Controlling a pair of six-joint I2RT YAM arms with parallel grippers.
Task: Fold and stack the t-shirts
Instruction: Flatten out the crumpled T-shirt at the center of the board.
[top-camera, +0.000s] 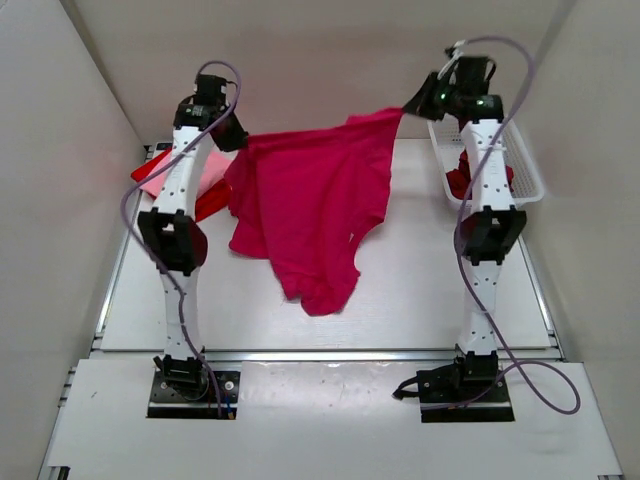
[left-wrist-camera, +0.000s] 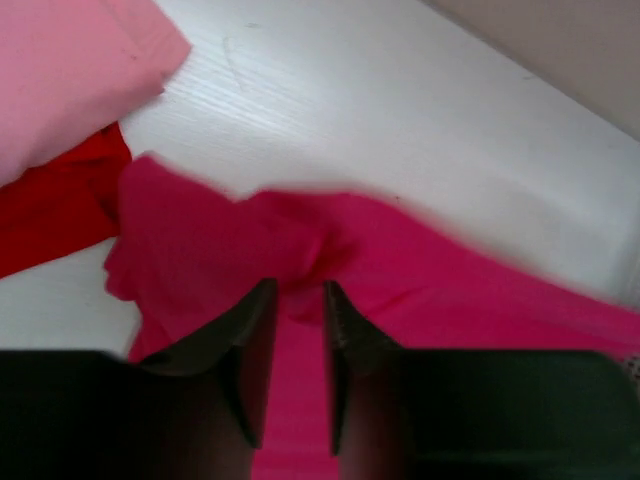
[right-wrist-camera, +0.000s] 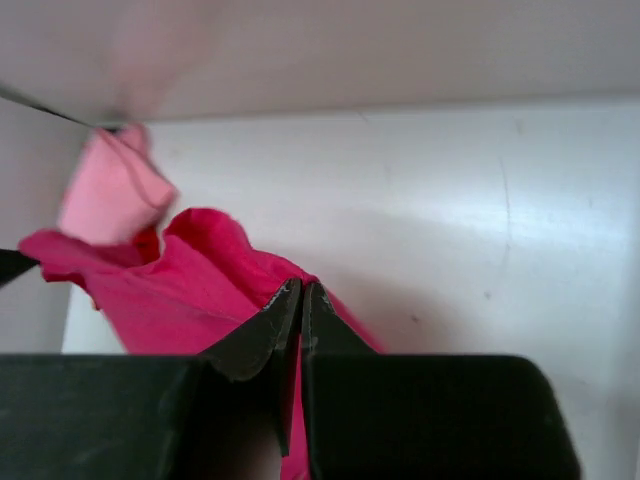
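Magenta shirt (top-camera: 310, 210) hangs mid-frame between both arms, apparently being spread for folding. The right gripper (right-wrist-camera: 301, 285) pinches one corner tight; the left gripper (left-wrist-camera: 300, 290) stands slightly parted, cloth at its tips. Next, it likely needs laying flat.

We see the left arm (top-camera: 178, 200) covering most of the pink shirt (top-camera: 152, 184) and the bright red shirt (top-camera: 212, 200), and the right arm (top-camera: 486, 190) covering much of the dark red shirt (top-camera: 460, 183) in the basket (top-camera: 528, 185). In the left wrist view the magenta shirt (left-wrist-camera: 200, 250) is blurred, so we cannot tell whether the left gripper (left-wrist-camera: 298, 290) grips it.
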